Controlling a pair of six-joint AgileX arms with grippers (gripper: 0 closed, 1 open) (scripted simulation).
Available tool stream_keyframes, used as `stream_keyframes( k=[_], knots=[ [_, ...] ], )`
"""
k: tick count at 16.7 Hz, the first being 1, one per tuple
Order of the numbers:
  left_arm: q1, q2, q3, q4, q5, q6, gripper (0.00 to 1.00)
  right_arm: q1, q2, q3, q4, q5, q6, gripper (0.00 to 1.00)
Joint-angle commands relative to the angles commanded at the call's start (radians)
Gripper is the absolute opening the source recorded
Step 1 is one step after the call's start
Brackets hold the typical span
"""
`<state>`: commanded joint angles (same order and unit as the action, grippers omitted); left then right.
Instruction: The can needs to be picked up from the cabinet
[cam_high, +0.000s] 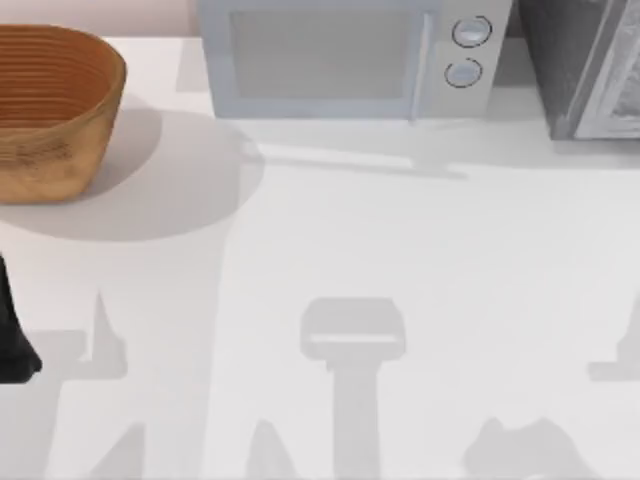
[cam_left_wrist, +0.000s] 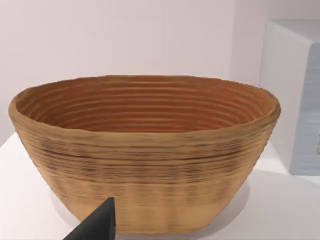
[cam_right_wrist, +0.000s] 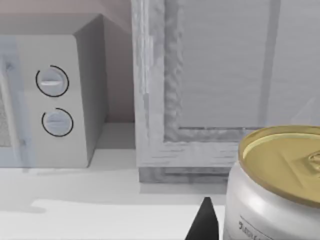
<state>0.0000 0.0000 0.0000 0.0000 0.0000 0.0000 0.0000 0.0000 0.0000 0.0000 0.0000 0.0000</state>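
The can stands upright close before the right wrist camera, its long axis vertical and its gold lid facing up, silver side wall below with a little print on it. It sits just in front of the grey cabinet, whose framed door rises behind it; whether the can rests on the bench or is held cannot be told. A dark fingertip of the right gripper shows just beside the can's side, and whether the jaws are apart or together cannot be told.

From above, the white bench carries a woven basket at its far left corner, a microwave along the middle of the far edge, and the cabinet at the far right corner.

The left arm is at the bench's left edge. One dark tip of the left gripper points at the basket's outer wall; the state of its jaws cannot be told either.
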Motion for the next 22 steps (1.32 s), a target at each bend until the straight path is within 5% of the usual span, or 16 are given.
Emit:
stream_keyframes(
  k=[6, 10, 22],
  knots=[
    [0.000, 0.000, 0.000, 0.000, 0.000, 0.000, 1.00, 0.000, 0.015, 0.003, 0.004, -0.007, 0.002, 0.00],
    [0.000, 0.000, 0.000, 0.000, 0.000, 0.000, 1.00, -0.044, 0.160, 0.073, 0.101, -0.111, 0.007, 0.00],
    [0.000, 0.000, 0.000, 0.000, 0.000, 0.000, 1.00, -0.382, 1.346, 0.604, 0.819, -0.808, 0.046, 0.00]
  ],
)
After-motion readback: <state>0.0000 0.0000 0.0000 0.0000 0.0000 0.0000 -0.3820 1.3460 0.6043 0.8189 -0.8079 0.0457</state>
